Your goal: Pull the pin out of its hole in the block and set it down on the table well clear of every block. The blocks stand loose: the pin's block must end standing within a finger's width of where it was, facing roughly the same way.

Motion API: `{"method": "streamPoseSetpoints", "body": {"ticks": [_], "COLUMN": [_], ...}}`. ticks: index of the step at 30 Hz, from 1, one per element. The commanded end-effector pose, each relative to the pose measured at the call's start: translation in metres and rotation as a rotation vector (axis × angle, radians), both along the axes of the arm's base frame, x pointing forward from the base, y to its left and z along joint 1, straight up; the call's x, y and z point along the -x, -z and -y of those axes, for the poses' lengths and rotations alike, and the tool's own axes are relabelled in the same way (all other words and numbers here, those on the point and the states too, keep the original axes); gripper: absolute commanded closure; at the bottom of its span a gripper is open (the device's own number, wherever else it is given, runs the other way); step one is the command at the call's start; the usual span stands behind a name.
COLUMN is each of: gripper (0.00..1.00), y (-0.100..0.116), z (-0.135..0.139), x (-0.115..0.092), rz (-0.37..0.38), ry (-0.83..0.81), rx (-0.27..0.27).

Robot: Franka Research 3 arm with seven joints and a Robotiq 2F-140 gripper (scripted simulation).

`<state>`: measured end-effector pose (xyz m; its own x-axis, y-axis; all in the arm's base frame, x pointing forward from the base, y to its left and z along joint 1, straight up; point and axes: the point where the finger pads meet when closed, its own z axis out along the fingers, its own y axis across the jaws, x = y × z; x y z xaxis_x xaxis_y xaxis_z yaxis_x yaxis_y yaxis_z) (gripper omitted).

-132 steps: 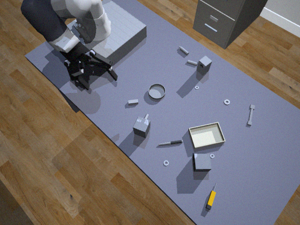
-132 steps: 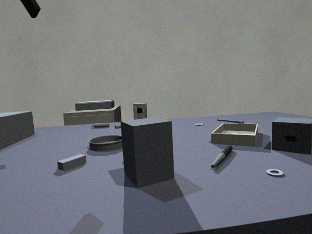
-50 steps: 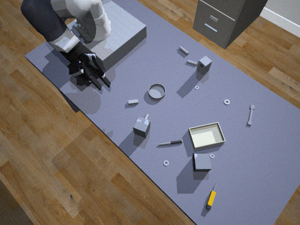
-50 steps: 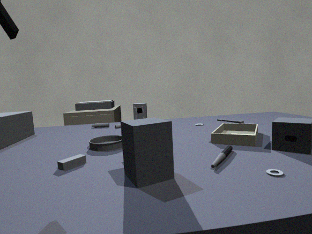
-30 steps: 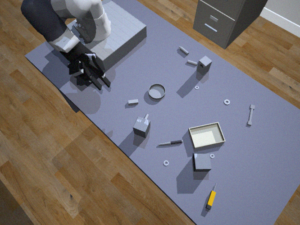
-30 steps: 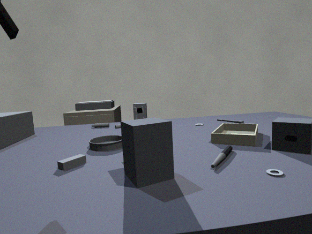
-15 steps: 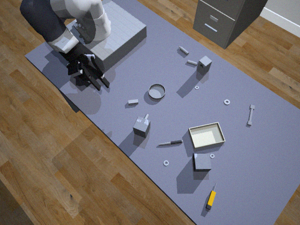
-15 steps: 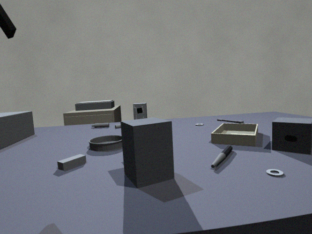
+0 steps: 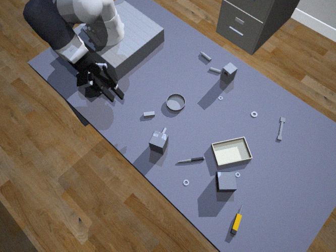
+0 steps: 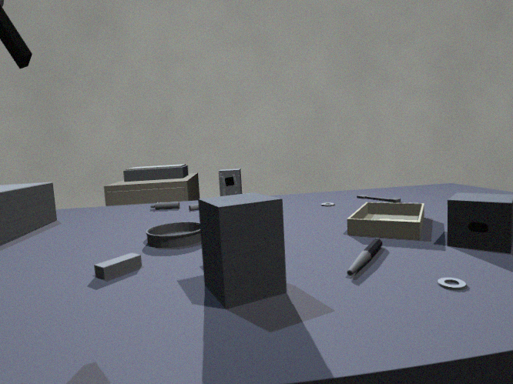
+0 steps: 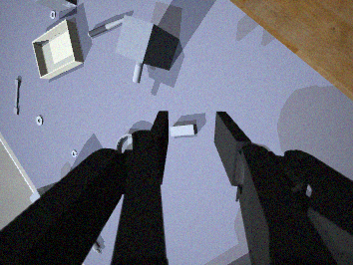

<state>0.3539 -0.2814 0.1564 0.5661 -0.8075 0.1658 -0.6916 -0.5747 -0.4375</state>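
Note:
The pin (image 9: 163,130) is a short light peg that sticks out sideways from the upper face of a grey block (image 9: 158,142) near the mat's front edge. In the wrist view the block (image 11: 147,45) and its pin (image 11: 137,73) lie far ahead at the top. In the exterior view the block (image 10: 242,247) hides the pin. My gripper (image 9: 116,94) hangs high above the mat's left part, well away from the block. Its fingers stand partly closed with a clear gap and nothing between them. One finger shows in the exterior view (image 10: 15,43).
A small grey bar (image 9: 149,113) and a round ring dish (image 9: 175,102) lie between gripper and block. Two more blocks (image 9: 228,72) (image 9: 225,181), a cream tray (image 9: 231,152), a marker (image 9: 191,159), a yellow screwdriver (image 9: 236,222), loose pegs and washers lie further right. A raised grey platform (image 9: 134,35) stands behind the arm.

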Motion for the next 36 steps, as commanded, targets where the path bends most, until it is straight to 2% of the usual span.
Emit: {"method": "streamPoseSetpoints", "body": {"ticks": [1, 4, 19, 21, 36], "gripper": [0.67, 0.67, 0.67, 0.67, 0.67], "y": [0.003, 0.003, 0.017, 0.017, 0.039], "z": [-0.003, -0.003, -0.009, -0.009, -0.016], "x": [-0.002, -0.002, -0.011, -0.011, -0.022], "rz": [-0.014, -0.017, -0.074, -0.074, -0.183], "ry": [0.063, 0.073, 0.257, 0.257, 0.533], "rx": [-0.048, -0.056, -0.202, -0.202, -0.389]}}
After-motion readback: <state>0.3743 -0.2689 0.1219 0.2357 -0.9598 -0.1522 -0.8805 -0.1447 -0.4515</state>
